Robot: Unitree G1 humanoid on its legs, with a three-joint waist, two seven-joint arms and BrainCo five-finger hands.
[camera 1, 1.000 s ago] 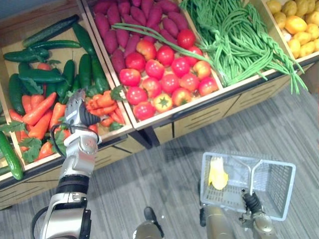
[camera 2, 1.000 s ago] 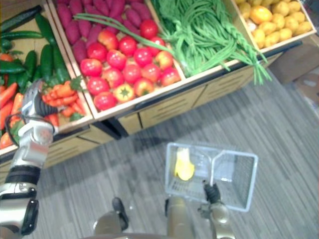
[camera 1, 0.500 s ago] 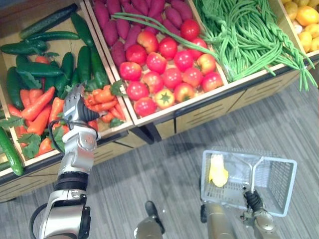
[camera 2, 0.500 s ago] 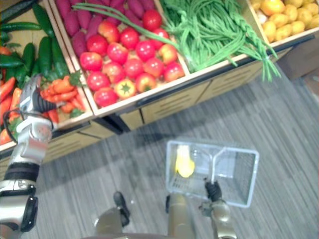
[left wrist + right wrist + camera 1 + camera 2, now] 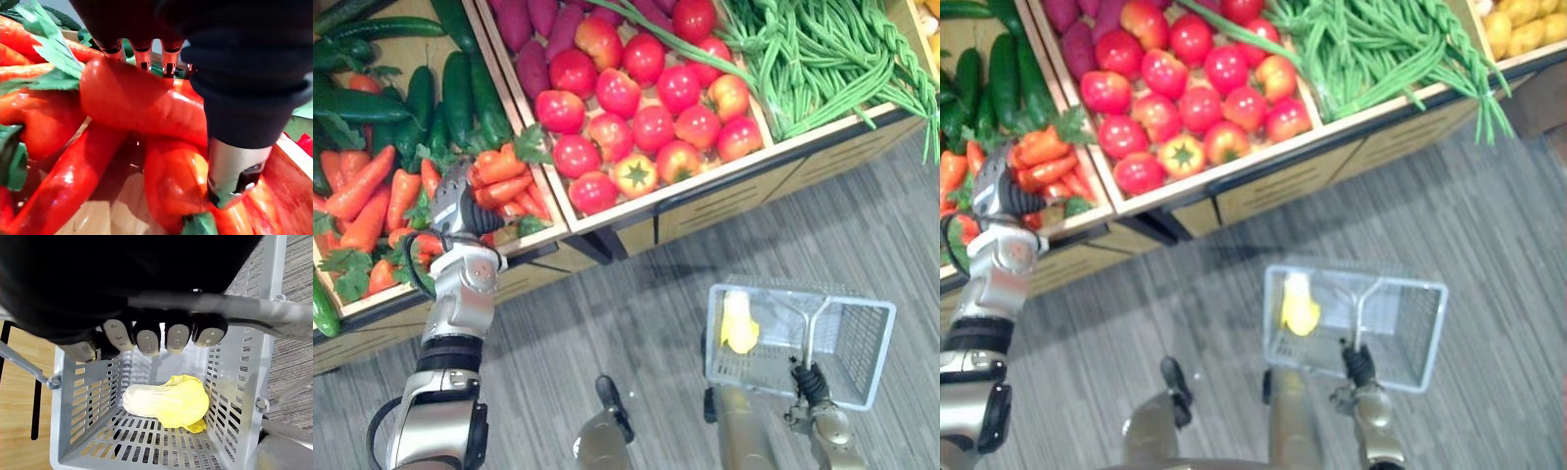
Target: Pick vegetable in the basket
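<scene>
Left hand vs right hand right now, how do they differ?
The left hand is up in the carrot crate, the right hand low over the floor. The left hand's fingers are just starting to close on a carrot; the right hand's wrap the basket handle. Only the right is closed on something.

Camera has shifted; the crate [image 5: 504, 73] sits higher in view. Left hand [image 5: 460, 208], fingers starting to close round a carrot [image 5: 142, 105], has drawn slightly back toward the crate's front edge.

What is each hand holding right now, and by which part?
Right hand grips the basket by its handle. Left hand holds nothing yet; it is starting to close on a carrot around its thick middle.
</scene>
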